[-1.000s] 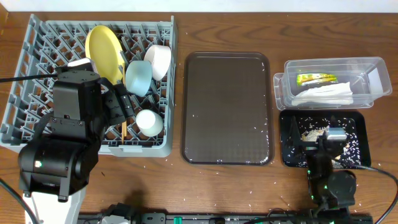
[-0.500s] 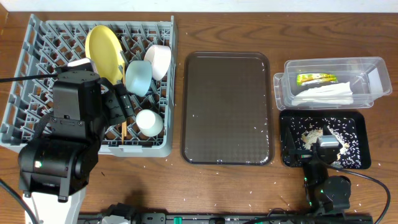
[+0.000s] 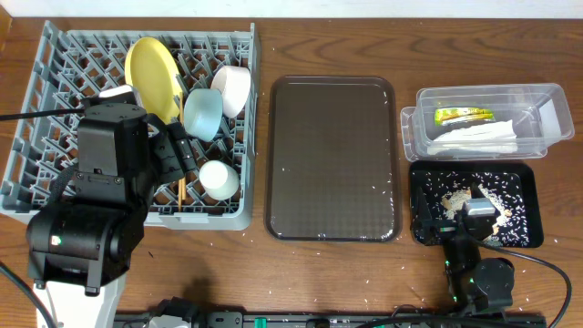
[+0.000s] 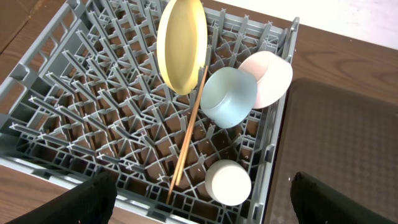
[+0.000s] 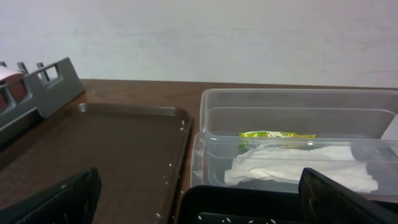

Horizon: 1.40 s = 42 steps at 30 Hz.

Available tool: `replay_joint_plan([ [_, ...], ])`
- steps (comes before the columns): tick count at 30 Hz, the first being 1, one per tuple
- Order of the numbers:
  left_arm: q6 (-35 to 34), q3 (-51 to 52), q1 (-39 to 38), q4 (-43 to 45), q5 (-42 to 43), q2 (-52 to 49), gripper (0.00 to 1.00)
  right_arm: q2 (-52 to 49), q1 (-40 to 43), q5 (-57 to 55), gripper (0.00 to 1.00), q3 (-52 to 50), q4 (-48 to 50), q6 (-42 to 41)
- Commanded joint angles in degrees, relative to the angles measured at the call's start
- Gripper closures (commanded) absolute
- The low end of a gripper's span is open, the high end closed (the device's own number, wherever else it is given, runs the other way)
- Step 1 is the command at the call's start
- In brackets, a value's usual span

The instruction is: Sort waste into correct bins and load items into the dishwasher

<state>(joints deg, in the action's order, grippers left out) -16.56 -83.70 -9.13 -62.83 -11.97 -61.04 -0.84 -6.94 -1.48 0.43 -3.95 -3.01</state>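
Note:
The grey dish rack holds the yellow plate on edge, the light blue bowl, the white bowl, the white cup and the chopsticks. All show in the left wrist view: plate, blue bowl, cup, chopsticks. My left gripper is open and empty high above the rack. The clear tub holds the wrapper and napkin. The black tray holds crumbs. My right gripper is open and empty at its front edge.
The dark brown serving tray lies between the rack and the bins, with a few specks on it. Loose crumbs dot the table near the front edge. My left arm covers the rack's front left part.
My right gripper has drawn back toward the table's front edge and slightly left, over the black tray. The left arm and rack contents have not moved.

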Motion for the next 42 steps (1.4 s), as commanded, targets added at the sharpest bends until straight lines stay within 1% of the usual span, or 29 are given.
replay_joint_plan([
  [1,-0.50,-0.15,-0.02,-0.09,-0.09,0.04,0.10,0.57,0.37,0.44,0.01,-0.11,-0.26,-0.79],
  [22,-0.48,0.07,-0.02,-0.07,-0.11,0.07,0.10,0.57,0.37,0.44,0.01,-0.11,-0.26,-0.79],
  [25,-0.39,2.21,0.02,-0.07,-0.17,2.40,0.10,0.57,0.37,0.44,0.01,-0.11,-0.26,-0.79],
  [28,-0.28,9.88,2.91,5.18,-0.72,8.81,0.10,0.57,0.37,0.44,0.01,-0.11,-0.26,-0.79],
  [31,-0.26,26.16,8.31,17.99,1.53,19.52,0.10,0.57,0.37,0.44,0.01,-0.11,-0.26,-0.79],
  [33,-0.28,39.01,10.93,28.20,2.60,28.46,0.10,0.57,0.37,0.44,0.01,-0.11,-0.26,-0.79],
  [34,-0.24,42.42,11.54,30.88,2.99,30.80,0.10,0.57,0.37,0.44,0.01,-0.11,-0.26,-0.79],
  [35,-0.24,49.22,12.92,36.35,3.91,35.26,0.10,0.57,0.37,0.44,0.01,-0.11,-0.26,-0.79],
  [36,-0.26,53.37,13.64,39.74,4.07,37.81,0.10,0.57,0.37,0.44,0.01,-0.11,-0.26,-0.79],
  [40,-0.02,66.47,14.38,51.47,4.90,45.77,0.10,0.57,0.37,0.44,0.01,-0.11,-0.26,-0.79],
  [42,1.03,70.69,14.38,56.13,4.90,48.35,0.10,0.57,0.37,0.44,0.01,-0.11,-0.26,-0.79],
])
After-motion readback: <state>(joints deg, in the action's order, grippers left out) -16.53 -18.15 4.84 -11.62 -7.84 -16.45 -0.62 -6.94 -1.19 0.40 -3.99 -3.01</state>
